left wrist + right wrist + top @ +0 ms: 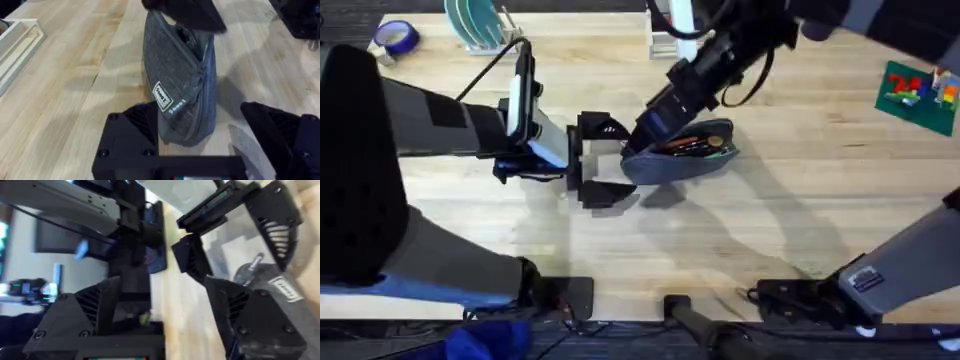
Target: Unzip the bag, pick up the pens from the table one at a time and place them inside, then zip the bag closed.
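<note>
Overhead view: the bag (685, 155) lies near the middle of the bench (790, 200), long axis running roughly left to right, its zipper open along the top with pens (692, 145) showing inside, orange and dark colours among them. Left end effector (592, 160) sits at the bag's left end, its two black fingers spread wide, one above and one below that end; I cannot tell whether either finger touches the fabric. Left wrist view confirms this: the bag (180, 85) stands between the spread fingers (132, 137), a small white label (162, 96) on its grey cloth facing the camera. Right end effector (638, 143) comes down from the upper right and meets the bag's upper left edge by the zipper; its fingers are apart. Right wrist view shows the bag (270, 295) just beside one finger (262, 325), a metal zipper pull (252, 264) visible on it. Elsewhere on the bench: a roll of blue tape (396, 38) at far upper left, a green plate of coloured bricks (918, 90) at far right, both well apart from the bag.
</note>
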